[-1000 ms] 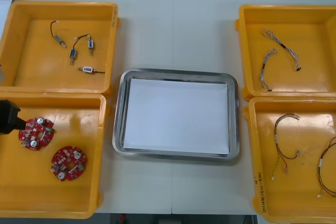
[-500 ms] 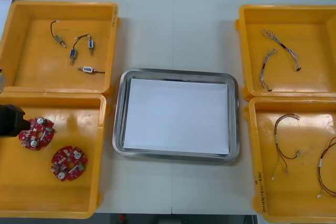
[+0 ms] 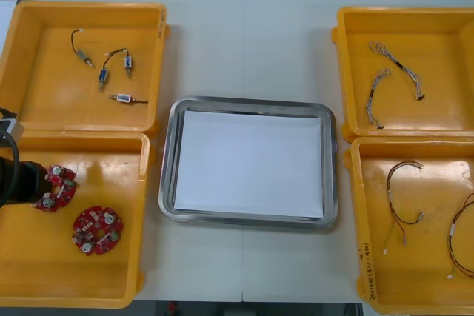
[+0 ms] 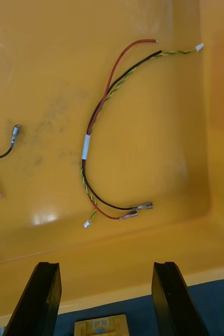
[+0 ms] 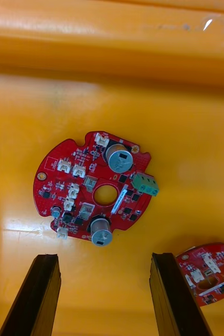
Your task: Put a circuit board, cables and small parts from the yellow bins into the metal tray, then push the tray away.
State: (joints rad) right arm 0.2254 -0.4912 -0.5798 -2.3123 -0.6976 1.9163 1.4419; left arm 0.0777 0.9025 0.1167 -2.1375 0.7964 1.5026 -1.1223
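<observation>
A shiny metal tray with a white inside [image 3: 167, 175] lies in the middle of the light table [image 3: 244, 42], with nothing in it.

Left of the tray, on the robot's side, the near-left yellow plastic bin [image 3: 111, 286] holds two boards. The left end effector [image 5: 104, 257] hangs over this bin at the end farthest from the tray. Its black fingers [image 5: 41, 294] are spread wide and grip nothing. A round red circuit board [image 5: 96, 189] lies flat on the bin floor just past the fingertips, untouched. A second round red circuit board [image 3: 97, 230] lies closer to the tray, apart from the first.

Left of the tray on the far side, the far-left yellow plastic bin [image 3: 148, 64] holds small metal parts [image 3: 104, 73] on black leads.

Right of the tray on the far side, the far-right yellow plastic bin [image 3: 348, 72] holds twisted blue and white cables [image 3: 379, 83].

Right of the tray on the robot's side, the near-right yellow plastic bin [image 3: 359, 220] holds red and yellow cables [image 3: 404, 197]. The right end effector [image 4: 105, 265] hovers at this bin's wall. Its fingers stand well apart with nothing between them, and one red, black and yellow cable bundle [image 4: 98, 136] lies on the floor beyond the tips.
</observation>
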